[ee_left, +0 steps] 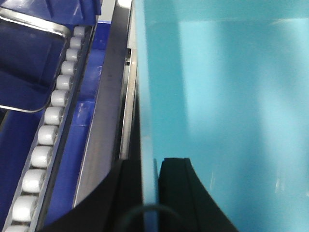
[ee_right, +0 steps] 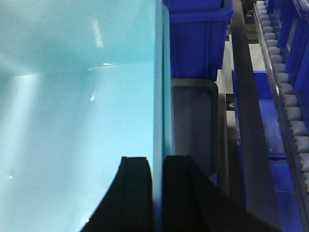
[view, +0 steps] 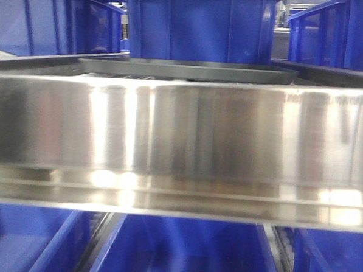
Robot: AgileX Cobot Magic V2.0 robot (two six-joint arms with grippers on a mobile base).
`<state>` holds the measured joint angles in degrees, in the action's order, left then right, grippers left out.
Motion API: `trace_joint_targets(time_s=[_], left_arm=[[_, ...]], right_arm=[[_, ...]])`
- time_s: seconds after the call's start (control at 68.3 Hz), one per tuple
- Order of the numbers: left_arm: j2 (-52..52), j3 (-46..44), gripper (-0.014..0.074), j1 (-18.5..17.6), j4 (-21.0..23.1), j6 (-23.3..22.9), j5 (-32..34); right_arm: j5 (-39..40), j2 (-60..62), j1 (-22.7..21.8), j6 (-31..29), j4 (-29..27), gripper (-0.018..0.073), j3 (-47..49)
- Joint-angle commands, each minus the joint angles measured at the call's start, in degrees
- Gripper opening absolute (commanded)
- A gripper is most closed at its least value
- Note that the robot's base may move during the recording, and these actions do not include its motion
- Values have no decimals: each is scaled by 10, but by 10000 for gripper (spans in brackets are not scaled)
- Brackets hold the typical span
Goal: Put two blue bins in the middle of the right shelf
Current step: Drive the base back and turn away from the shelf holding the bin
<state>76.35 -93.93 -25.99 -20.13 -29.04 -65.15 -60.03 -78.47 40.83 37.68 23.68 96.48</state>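
Where the bin (ee_right: pixel 72 121) lies just beside the tray (ee_right: pixel 193 121), the left gripper (ee_left: pixel 149 169) is clamped over its left wall and the right gripper (ee_right: pixel 158 166) over its right wall. Second bin (ee_right: pixel 198 34): at the tray's far end.

a: what stands ahead of me?
b: item one: steel shelf beam (view: pixel 181 148), brushed, running crosswise, filling the middle of my front view. bright patches of light smear along its lower lip.
a: above it?
b: item two: dark grey tray (view: pixel 185 70), flat on the upper level, just behind the beam.
a: by my left wrist?
b: item three: roller track (ee_left: pixel 46 137), white rollers in a metal channel. item four: dark metal rail (ee_left: pixel 104 121), just beside it.
a: my right wrist?
b: item five: second roller track (ee_right: pixel 289 106), far right, with a dark bar (ee_right: pixel 244 125) alongside.
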Motion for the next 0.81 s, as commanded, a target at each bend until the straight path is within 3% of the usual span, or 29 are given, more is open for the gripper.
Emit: trace_joint_targets(time_s=[0.0, 0.79], left_arm=[[-12, -10, -111, -1, 2, 1, 48], [-12, -10, -111, -1, 1, 1, 50]], right_arm=[[40, 5, -1, -3, 14, -163, 8], [40, 5, -1, -3, 14, -163, 8]])
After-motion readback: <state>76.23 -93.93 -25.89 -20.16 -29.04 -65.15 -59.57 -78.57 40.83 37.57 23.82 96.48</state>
